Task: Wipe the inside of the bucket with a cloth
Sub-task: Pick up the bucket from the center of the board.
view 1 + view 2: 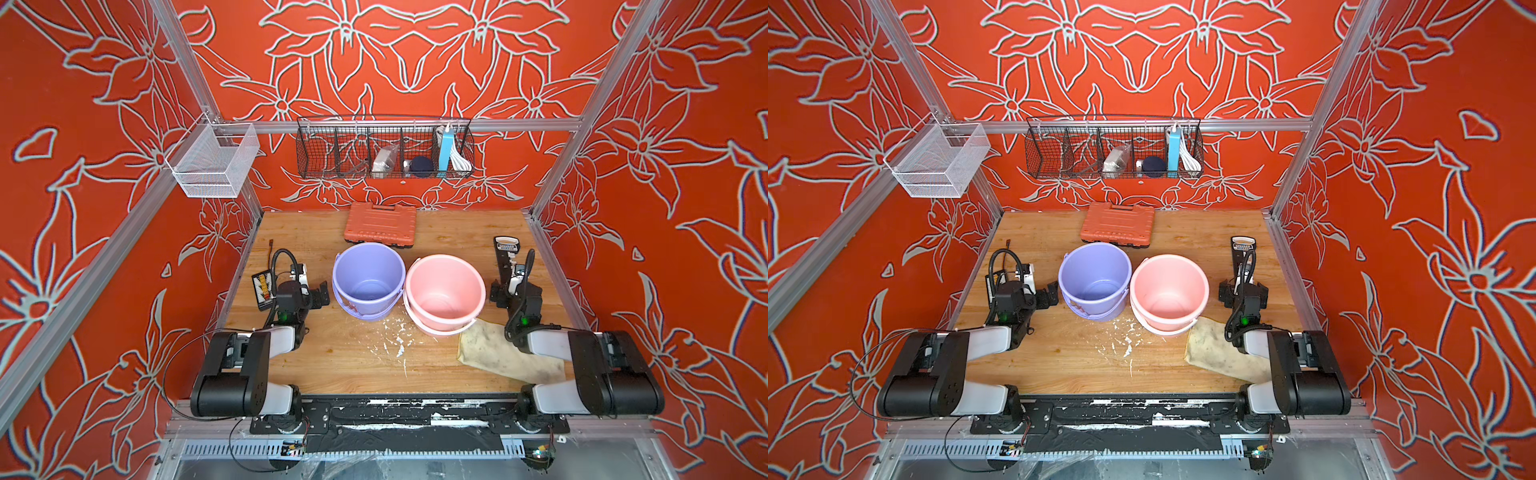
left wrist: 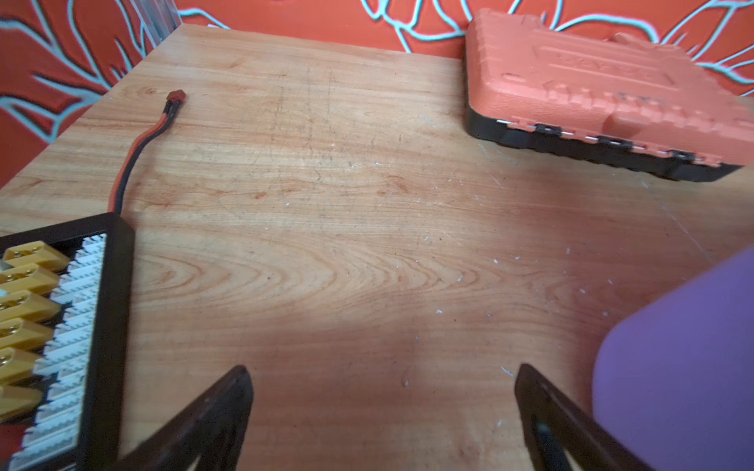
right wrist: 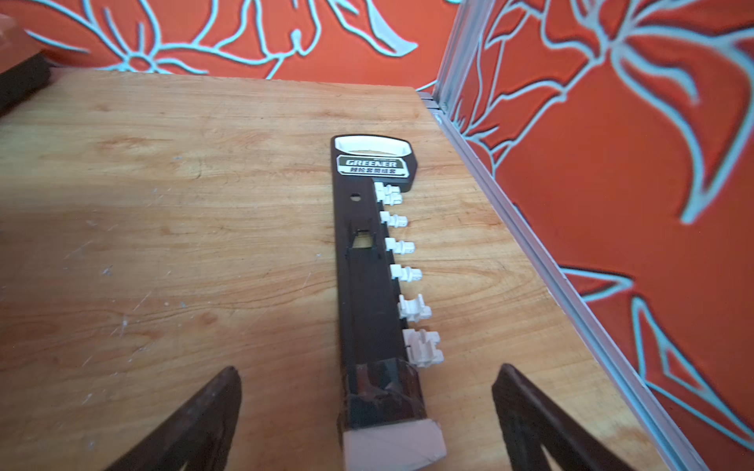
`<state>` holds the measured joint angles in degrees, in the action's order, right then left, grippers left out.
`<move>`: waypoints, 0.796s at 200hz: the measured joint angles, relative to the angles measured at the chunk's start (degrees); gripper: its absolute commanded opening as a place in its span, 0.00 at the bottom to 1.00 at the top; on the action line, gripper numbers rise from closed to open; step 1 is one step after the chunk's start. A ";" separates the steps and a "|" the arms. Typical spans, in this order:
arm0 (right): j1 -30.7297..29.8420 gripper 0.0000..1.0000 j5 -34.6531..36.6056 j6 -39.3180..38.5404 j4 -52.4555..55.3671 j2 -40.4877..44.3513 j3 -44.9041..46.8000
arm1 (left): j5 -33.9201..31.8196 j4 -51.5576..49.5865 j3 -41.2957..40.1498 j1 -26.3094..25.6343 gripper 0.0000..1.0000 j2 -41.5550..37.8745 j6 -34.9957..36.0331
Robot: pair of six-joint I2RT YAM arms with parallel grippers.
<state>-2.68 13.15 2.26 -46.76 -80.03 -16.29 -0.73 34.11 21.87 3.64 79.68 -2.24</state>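
Cream-beige and blotched with grey-brown stains, the limp rectangular cloth [image 1: 498, 353] lies flat on the wooden tabletop [image 1: 332, 357] at my near right. One corner reaches the foot of the pink plastic bucket [image 1: 444, 286], though I cannot tell whether it touches. In both top views the right forearm hangs over the cloth's outer edge.

The pink bucket stands upright at mid-table with the lilac plastic bucket [image 1: 368, 276] just beside it, rim close to rim, both with handles down. Behind them, against the back wall, lies the closed orange plastic tool case [image 1: 380, 222].

My left gripper [image 2: 381, 371] sits low beside the lilac bucket, fingers spread wide over bare wood and holding nothing. The bucket's wall is just beside one finger, and a black board of yellow connectors [image 2: 53, 318] lies beyond the other.

My right gripper [image 3: 367, 369] is also spread wide and empty, its fingers on either side of the near end of a black plastic rail [image 3: 359, 265] with white clips.
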 measured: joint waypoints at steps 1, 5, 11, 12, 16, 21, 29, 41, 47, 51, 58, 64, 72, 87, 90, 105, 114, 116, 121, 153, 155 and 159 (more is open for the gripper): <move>0.00 0.97 0.13 0.00 -0.07 0.02 0.02 | -0.24 -0.61 0.33 -0.02 0.99 -0.04 -0.04; 0.00 0.97 0.39 0.00 -0.17 0.11 0.07 | -1.62 -3.91 2.45 -0.15 0.99 -0.20 -0.17; 0.00 0.97 0.81 0.02 -0.42 0.28 0.15 | -3.39 -8.20 5.49 -0.22 0.99 -0.22 -0.37; 0.00 0.97 0.92 0.02 -0.48 0.35 0.20 | -3.78 -9.16 6.34 -0.22 0.99 -0.17 -0.42; 0.00 0.97 1.09 0.04 -0.66 0.52 0.33 | -4.98 -11.87 8.66 -0.24 0.99 -0.09 -0.55; 0.00 0.97 1.38 0.04 -1.22 0.74 0.68 | -6.25 -14.40 11.32 -0.24 0.99 0.13 -0.81; 0.00 0.97 1.55 0.07 -2.27 1.20 1.44 | -7.91 -17.75 15.32 -0.22 0.99 0.20 -1.44; 0.00 0.97 1.84 0.07 -3.72 1.95 2.91 | -9.03 -20.76 18.58 -0.20 0.99 -0.26 -2.82; 0.00 0.97 1.86 0.07 -4.59 2.23 3.76 | -9.25 -22.05 19.30 -0.22 0.99 -0.85 -3.72; 0.00 0.97 1.86 0.07 -4.96 2.34 4.17 | -9.33 -22.77 19.41 -0.22 0.99 -1.25 -4.31; 0.00 0.97 1.86 0.07 -5.75 2.56 4.96 | -9.57 -24.46 19.39 -0.22 0.99 -2.32 -5.79; 0.00 0.97 1.86 0.07 -6.58 2.62 5.60 | -9.60 -25.94 19.37 -0.22 0.99 -3.10 -7.08; 0.00 0.97 1.84 0.07 -8.07 2.78 6.58 | -9.49 -27.45 19.39 -0.24 0.99 -4.11 -9.09; -0.37 0.97 2.56 0.00 -10.34 3.69 8.57 | -7.65 -30.18 19.98 -0.24 0.99 -5.84 -12.92; -0.61 0.97 3.06 -0.02 -10.64 4.00 8.92 | -7.04 -30.77 20.28 -0.24 1.00 -6.10 -13.62; -2.54 0.97 5.95 -0.02 -7.98 11.50 10.71 | -2.51 -31.91 21.53 -0.50 0.99 -7.67 -16.74; -3.19 0.97 6.67 0.33 -2.43 19.50 10.82 | 0.59 -32.11 22.14 -1.05 0.99 -8.96 -18.56; -3.34 0.97 6.78 0.48 -0.46 21.75 10.58 | 1.03 -32.24 22.32 -1.22 0.99 -9.22 -18.84; -3.50 0.97 7.43 1.14 3.17 27.54 10.12 | 2.03 -32.79 22.80 -1.88 1.00 -9.97 -19.56; -3.48 0.97 12.13 7.02 20.41 53.29 6.29 | 4.28 -38.84 28.11 -9.40 0.99 -13.79 -22.58; -3.48 0.97 12.39 7.56 21.66 54.75 6.19 | 4.26 -39.19 28.37 -9.86 0.99 -13.99 -22.75; -3.48 0.97 12.85 8.09 23.65 56.78 6.10 | 4.20 -40.15 28.98 -10.91 0.99 -14.49 -23.21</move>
<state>-6.15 26.00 10.35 -23.11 -23.24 -10.20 3.46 -6.04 50.85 -7.27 65.19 -25.45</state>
